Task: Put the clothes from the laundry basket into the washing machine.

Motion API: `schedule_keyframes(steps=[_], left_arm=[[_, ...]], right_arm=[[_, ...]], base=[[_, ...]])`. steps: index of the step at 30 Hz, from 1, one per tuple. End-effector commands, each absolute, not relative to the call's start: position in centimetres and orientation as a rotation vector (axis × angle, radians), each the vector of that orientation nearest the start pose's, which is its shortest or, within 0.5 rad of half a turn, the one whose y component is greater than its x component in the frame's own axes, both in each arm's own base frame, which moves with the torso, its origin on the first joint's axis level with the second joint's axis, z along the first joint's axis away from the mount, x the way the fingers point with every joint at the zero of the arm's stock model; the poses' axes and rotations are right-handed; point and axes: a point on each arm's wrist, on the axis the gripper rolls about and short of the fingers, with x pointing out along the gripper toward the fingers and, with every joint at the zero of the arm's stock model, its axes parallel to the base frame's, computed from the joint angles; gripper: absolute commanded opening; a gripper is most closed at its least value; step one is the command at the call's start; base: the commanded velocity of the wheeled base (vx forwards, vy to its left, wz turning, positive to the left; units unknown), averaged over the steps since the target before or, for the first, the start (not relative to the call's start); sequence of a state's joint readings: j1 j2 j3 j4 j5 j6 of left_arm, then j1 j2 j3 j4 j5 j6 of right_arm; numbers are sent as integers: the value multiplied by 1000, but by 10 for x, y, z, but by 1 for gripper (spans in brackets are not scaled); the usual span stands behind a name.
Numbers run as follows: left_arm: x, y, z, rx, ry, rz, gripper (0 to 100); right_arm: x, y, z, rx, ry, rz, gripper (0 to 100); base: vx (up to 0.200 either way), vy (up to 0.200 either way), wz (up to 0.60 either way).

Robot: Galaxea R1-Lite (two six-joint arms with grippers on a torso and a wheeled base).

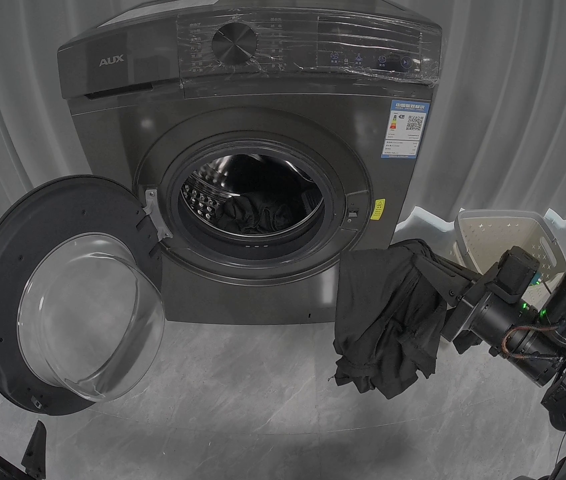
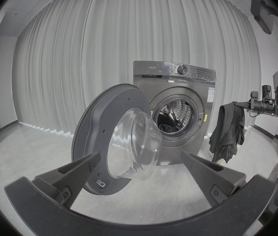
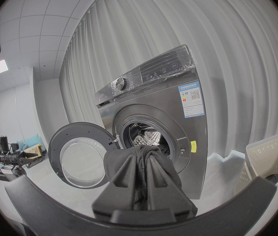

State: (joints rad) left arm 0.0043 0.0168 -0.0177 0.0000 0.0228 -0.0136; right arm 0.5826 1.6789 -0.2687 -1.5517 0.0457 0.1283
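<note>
Pleated grey curtain and pale polished floor surround a front-loading washing machine, whose door stands swung fully open toward the robot's left. The round drum opening is unobstructed, and dark clothes already lie in the bottom of the drum.

The right gripper is clamped on a dark garment, the cloth pinched between its two fingers. The garment hangs free with its long axis vertical, in front of the machine's lower right corner and clear of the floor. Behind the right arm, to the machine's right, stands the pale perforated laundry basket.

From the held garment, the drum opening lies to the robot's left and farther from the robot. The coming move probably carries the garment leftward and forward into the opening. Because the cloth trails well below the fingers, its lower end probably has to be lifted over the lower lip.

The left gripper, its fingers spread apart and empty, sits low on the door side. It is well apart from the garment, so the right arm is the nearer one.
</note>
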Motion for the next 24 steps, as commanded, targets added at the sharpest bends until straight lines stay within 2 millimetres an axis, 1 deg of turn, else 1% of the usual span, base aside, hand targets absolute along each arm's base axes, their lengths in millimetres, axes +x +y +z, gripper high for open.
schedule_keyframes(steps=[1, 10, 20, 22, 24], left_arm=[[-23, 0, 76, -14, 1, 28, 100], [-23, 0, 76, -18, 0, 26, 100], [-23, 0, 76, -15, 0, 26, 100], [-23, 0, 76, -3, -2, 31, 100], [-23, 0, 76, -5, 0, 31, 100]], right_arm=[[197, 132, 151, 162, -95, 638, 0], [198, 133, 149, 160, -82, 642, 0], [198, 135, 147, 159, -77, 647, 0], [199, 137, 150, 161, -89, 653, 0], [201, 139, 150, 160, -91, 656, 0]], base=[[0, 0, 0], [0, 0, 0], [0, 200, 0], [0, 200, 0], [0, 0, 0]])
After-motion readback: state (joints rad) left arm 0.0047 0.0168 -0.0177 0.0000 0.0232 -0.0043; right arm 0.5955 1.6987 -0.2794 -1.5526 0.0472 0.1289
